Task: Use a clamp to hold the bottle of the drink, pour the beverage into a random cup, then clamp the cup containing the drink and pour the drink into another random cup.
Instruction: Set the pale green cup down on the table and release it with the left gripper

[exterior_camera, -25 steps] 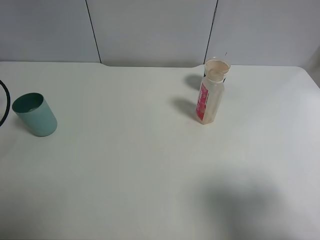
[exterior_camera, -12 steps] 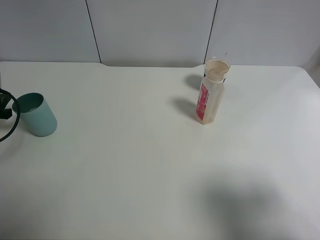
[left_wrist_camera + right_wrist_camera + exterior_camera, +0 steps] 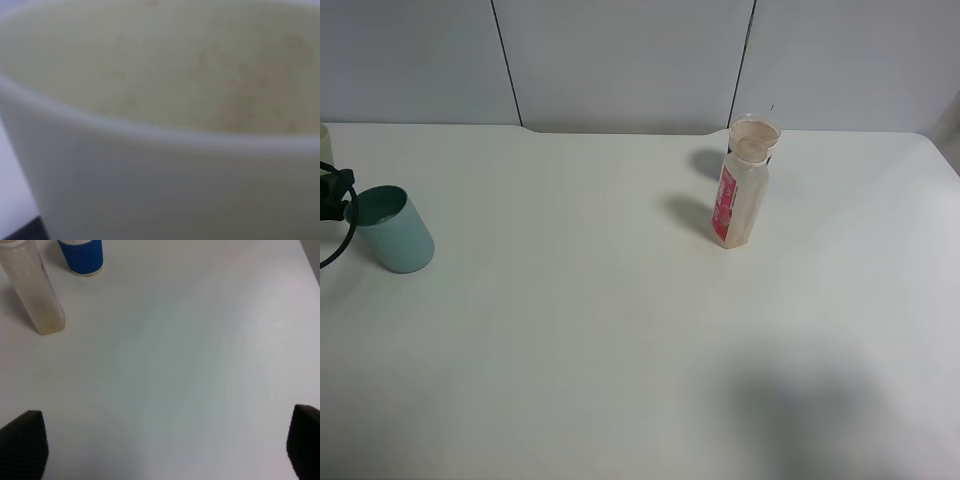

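Yellow-green cup (image 3: 165,150) sitting clamped in the left gripper, filling the left wrist view, blurred.

High view is showing only its sliver at the left edge, just beside the teal cup (image 3: 392,229). Bottle (image 3: 739,196) is standing upright mid-table, mouth pointing up, blue cup (image 3: 81,256) just behind. Right gripper (image 3: 160,445) is hanging wide open, gripping nothing.

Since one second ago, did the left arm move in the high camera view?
Yes. The left arm has come further into view at the left edge, now beside the teal cup, which has stayed in place.
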{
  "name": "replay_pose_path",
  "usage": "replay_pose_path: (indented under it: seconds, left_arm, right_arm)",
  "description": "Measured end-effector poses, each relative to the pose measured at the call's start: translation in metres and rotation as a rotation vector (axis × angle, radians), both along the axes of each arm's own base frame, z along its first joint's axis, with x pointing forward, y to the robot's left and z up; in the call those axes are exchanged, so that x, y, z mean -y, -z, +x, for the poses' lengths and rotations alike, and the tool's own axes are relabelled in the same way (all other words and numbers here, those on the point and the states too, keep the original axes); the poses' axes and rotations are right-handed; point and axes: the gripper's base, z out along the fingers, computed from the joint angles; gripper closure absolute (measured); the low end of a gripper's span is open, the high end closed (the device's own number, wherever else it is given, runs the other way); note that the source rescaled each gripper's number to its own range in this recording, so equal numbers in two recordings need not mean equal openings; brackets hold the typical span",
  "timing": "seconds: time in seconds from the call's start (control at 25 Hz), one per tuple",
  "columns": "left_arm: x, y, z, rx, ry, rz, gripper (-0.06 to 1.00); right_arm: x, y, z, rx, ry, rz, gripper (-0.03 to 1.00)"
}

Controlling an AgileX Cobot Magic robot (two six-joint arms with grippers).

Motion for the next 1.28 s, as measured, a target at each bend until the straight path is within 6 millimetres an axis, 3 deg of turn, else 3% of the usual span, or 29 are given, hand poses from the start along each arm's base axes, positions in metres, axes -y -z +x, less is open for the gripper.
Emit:
replay_pose_path:
  seconds: [0.32, 1.0, 1.28]
  left_arm:
    - [-0.004, 0.002, 0.018, 0.020, 0.032, -0.051, 0.92]
    - [0.038, 0.017, 0.078, 0.064, 0.222, -0.037, 0.92]
    - [0.042, 0.025, 0.093, 0.066, 0.229, -0.091, 0.92]
  right_arm:
    - [0.000, 0.000, 0.000, 0.000, 0.000, 0.000, 0.06]
    - [0.000, 0.000, 0.000, 0.000, 0.000, 0.000, 0.06]
    - [0.000, 0.000, 0.000, 0.000, 0.000, 0.000, 0.06]
